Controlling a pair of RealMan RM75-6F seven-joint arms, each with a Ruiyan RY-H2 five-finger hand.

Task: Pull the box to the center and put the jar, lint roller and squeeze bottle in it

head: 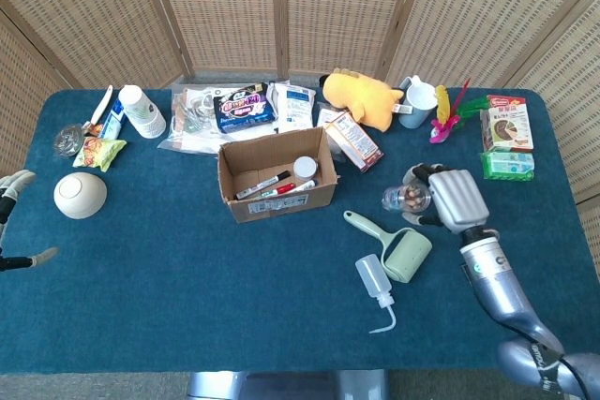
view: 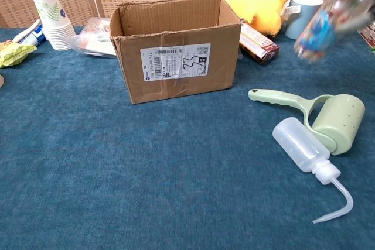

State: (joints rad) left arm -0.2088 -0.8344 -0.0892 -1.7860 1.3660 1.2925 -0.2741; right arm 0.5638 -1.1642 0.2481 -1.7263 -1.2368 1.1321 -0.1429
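Note:
The open cardboard box (head: 275, 175) (view: 176, 48) stands mid-table with markers and a small white-lidded pot inside. To its right my right hand (head: 457, 198) grips the clear jar (head: 403, 198), which hangs tilted and blurred above the table (view: 326, 20). Below it lie the green lint roller (head: 398, 248) (view: 331, 118) and the clear squeeze bottle (head: 373, 280) (view: 302, 144), side by side. My left hand (head: 13, 185) shows at the far left edge, fingers apart and holding nothing.
A yellow plush toy (head: 361, 97), a mug (head: 418, 100), a snack box (head: 352, 140) and packets crowd the strip behind the cardboard box. Paper cups (head: 142, 111) and a white bowl (head: 80, 195) sit at the left. Packets (head: 507, 138) lie at the far right.

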